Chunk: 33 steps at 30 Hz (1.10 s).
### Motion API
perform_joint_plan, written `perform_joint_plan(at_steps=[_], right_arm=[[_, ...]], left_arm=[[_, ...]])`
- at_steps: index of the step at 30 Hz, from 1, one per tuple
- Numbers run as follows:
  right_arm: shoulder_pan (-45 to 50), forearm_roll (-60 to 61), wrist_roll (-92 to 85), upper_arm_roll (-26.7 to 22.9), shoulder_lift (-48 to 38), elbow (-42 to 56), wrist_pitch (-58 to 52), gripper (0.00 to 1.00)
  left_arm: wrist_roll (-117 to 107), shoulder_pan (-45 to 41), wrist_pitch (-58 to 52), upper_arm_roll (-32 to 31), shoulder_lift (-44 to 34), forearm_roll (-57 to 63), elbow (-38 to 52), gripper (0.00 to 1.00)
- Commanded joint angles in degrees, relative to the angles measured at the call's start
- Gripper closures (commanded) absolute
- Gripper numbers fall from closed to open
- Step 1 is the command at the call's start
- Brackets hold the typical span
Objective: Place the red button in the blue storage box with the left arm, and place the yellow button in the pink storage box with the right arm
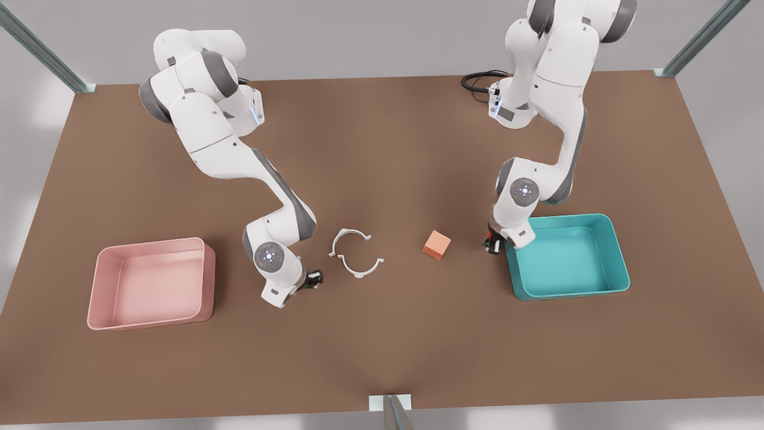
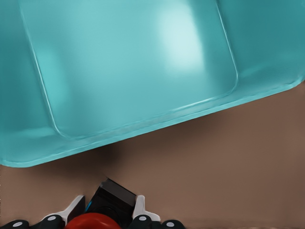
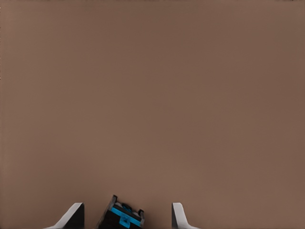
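— Brown table (image 1: 382,358), grey walls, metal posts at the corners. What's on it?

— A pink box (image 1: 152,283) at the front view's left, a blue box (image 1: 567,257) at its right. Between them a white split ring (image 1: 356,253) and an orange cube (image 1: 437,245), well apart.

— And the arms?

— The left gripper (image 2: 107,214) is down just beside the blue box's left wall, outside it. Its fingers (image 2: 139,208) are closed around the red button (image 2: 93,222); the red cap and dark base sit between them.

— The other one?

— The right gripper (image 3: 127,214) is low over bare table, between the pink box and the ring. Its fingers (image 3: 177,213) stand apart, with a small dark base with a blue patch (image 3: 121,217) lying between them, not gripped. I can't see a yellow cap on it.
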Motion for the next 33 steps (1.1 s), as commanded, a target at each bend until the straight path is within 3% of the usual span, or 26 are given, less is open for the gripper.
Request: perform_joint_plan(at_steps=[1, 4, 7, 8, 9, 10, 11, 14, 15, 17, 19, 21, 27, 33], right_arm=[[0.00, -0.12, 1.75, 0.01, -0.11, 0.02, 2.52, 0.31], [0.00, -0.12, 1.75, 0.01, -0.11, -0.07, 2.35, 0.39], [0.00, -0.12, 1.92, 0.19, -0.11, -2.18, 2.70, 0.39], [0.00, -0.03, 2.01, 0.19, -0.11, -2.70, 2.61, 0.21], [-0.09, -0.12, 2.45, 0.28, -0.11, -3.58, 2.70, 0.11], [-0.09, -0.12, 2.45, 0.28, -0.20, -3.76, 2.61, 0.11], [-0.09, -0.12, 2.45, 0.71, -0.20, -3.93, 2.52, 0.11], [-0.18, -0.12, 2.36, 0.89, -0.29, -4.38, 2.35, 0.49], [-0.09, -0.12, 2.36, 0.89, -0.29, -4.11, 2.35, 0.52], [-0.09, -0.12, 2.36, 0.89, -0.29, -2.97, 2.08, 0.52], [-0.09, -0.12, 2.01, 0.89, -0.99, -2.18, 2.00, 0.52], [-0.09, -0.12, 1.66, -0.16, -4.76, -3.05, 2.00, 0.52], [-10.28, 0.14, -11.96, -1.92, -21.99, -18.08, -0.99, 0.52], [-17.49, 4.71, -33.05, -8.51, -25.51, -21.25, -4.60, 0.52]], left_arm=[[-5.31, 1.72, -9.61, 0.21, -5.19, -0.03, 1.01, 0.60], [14.83, 10.15, -21.75, 0.21, -10.57, 0.06, 3.48, 0.61], [31.18, 18.50, -23.34, 0.30, -8.64, 1.90, 5.93, 0.60], [32.68, 19.65, -23.34, 0.30, -6.27, 1.91, 7.78, 0.60], [34.35, 20.62, -23.16, 0.30, -3.45, 1.73, 8.13, 0.55], [34.27, 20.36, -23.07, 0.21, -1.96, 1.55, 8.13, 0.00], [33.91, 20.09, -23.07, 0.21, -1.86, 1.38, 8.22, 0.00], [35.40, 20.27, -25.88, 0.12, -2.13, 1.38, 11.47, 0.00], [39.53, 20.44, -29.57, 0.12, -2.22, 1.29, 13.93, 0.00], [55.77, 21.15, -43.27, 0.12, -3.09, 1.38, 23.76, 0.00], [81.51, 21.41, -64.81, -2.77, -4.85, -0.11, 43.28, 0.00], [96.58, 23.87, -65.52, -7.35, -13.55, -0.29, 43.11, 0.00], [96.32, 22.90, -69.48, -7.44, -12.94, 0.15, 43.38, 0.00], [96.32, 22.99, -69.57, -7.44, -12.94, 0.15, 43.38, 0.00]])
